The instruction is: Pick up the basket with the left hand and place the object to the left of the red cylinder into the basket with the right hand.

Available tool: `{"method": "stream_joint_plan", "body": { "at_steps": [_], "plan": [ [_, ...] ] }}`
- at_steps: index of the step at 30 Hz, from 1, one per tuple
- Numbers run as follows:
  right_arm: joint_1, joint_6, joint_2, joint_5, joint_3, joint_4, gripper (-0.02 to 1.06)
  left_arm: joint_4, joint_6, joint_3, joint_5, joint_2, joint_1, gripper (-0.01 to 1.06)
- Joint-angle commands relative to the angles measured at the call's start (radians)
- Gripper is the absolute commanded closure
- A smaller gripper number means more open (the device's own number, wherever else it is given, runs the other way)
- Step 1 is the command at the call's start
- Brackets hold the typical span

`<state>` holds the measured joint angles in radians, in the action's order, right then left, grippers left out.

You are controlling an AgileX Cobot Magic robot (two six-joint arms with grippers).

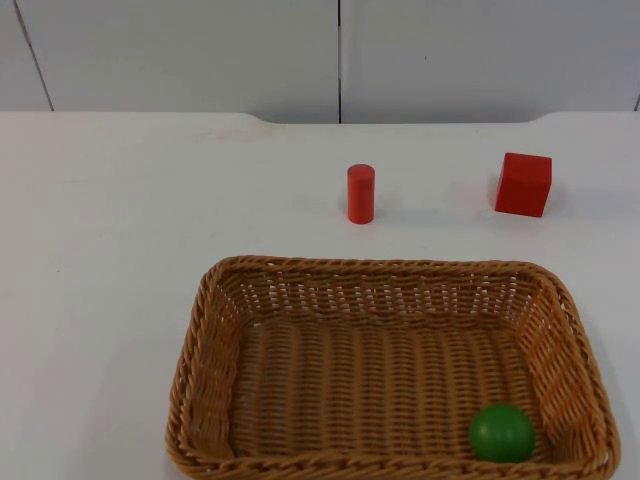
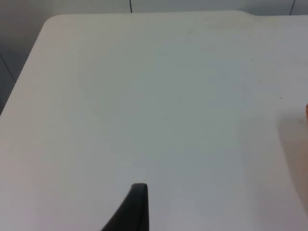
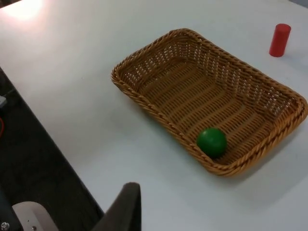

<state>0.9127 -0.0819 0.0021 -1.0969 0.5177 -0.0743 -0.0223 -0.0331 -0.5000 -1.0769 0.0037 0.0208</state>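
Basket: a woven wicker basket [image 1: 390, 365] rests flat on the white counter [image 1: 100, 250], nearest the camera in the top view; nothing grips it.
Green ball: a green ball [image 1: 501, 432] lies inside the basket, at about 4 o'clock from the basket's middle, close against its near wall.
Red cylinder: a red cylinder [image 1: 361, 193] stands upright on the counter at 12 o'clock from the basket, apart from its far rim.
Red cube: a red cube [image 1: 524, 184] sits at 3 o'clock from the red cylinder, well apart from it.
Left end effector: one black fingertip [image 2: 132, 208] hangs over bare counter; I cannot tell how wide it is set.
Right end effector: one black fingertip [image 3: 124, 208] stands off the counter's edge, well apart from the basket; its width cannot be told either.
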Motion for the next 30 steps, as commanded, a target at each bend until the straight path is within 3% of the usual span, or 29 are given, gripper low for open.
{"method": "stream_joint_plan", "body": {
  "at_steps": [1,20,25,28,30],
  "plan": [
    [0.004,0.014,-0.002,0.016,-0.001,0.003,-0.01,-0.005,0.008,0.004,0.001,-0.004,-0.003,0.0],
    [0.0,0.012,-0.002,0.017,-0.001,0.007,-0.01,0.029,0.003,0.004,0.003,-0.004,-0.003,0.0],
    [-0.095,0.012,-0.002,0.017,-0.001,0.007,-0.01,0.029,0.003,0.004,0.003,-0.004,-0.003,0.0],
    [-0.263,0.012,-0.002,0.017,-0.001,0.007,-0.01,0.029,0.003,0.004,0.003,-0.004,-0.003,0.0],
    [-0.316,0.012,-0.002,0.017,-0.001,0.007,-0.01,0.029,0.003,0.004,0.003,-0.004,-0.003,0.0]
  ]
}}
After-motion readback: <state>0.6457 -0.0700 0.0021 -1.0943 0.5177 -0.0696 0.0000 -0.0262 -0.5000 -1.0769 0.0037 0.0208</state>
